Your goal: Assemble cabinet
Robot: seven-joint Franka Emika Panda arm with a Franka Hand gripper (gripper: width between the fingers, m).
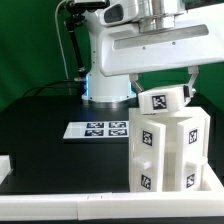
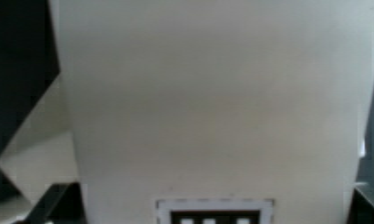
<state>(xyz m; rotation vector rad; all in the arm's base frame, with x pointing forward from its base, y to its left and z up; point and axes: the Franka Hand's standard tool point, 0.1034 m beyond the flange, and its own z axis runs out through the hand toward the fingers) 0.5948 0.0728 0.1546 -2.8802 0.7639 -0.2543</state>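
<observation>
The cabinet (image 1: 168,150) stands on the table (image 1: 45,150) directly below the jaws. A tagged block (image 1: 165,100) sits on top of it, between the jaws. The marker board (image 1: 98,128) lies on the table, below the jaws and toward the exterior view's left. The arm's base (image 1: 105,90) stands behind them.

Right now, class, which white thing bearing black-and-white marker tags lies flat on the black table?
The thin white marker board, the exterior view's left one; the tall boxy white plastic cabinet stands upright.
</observation>
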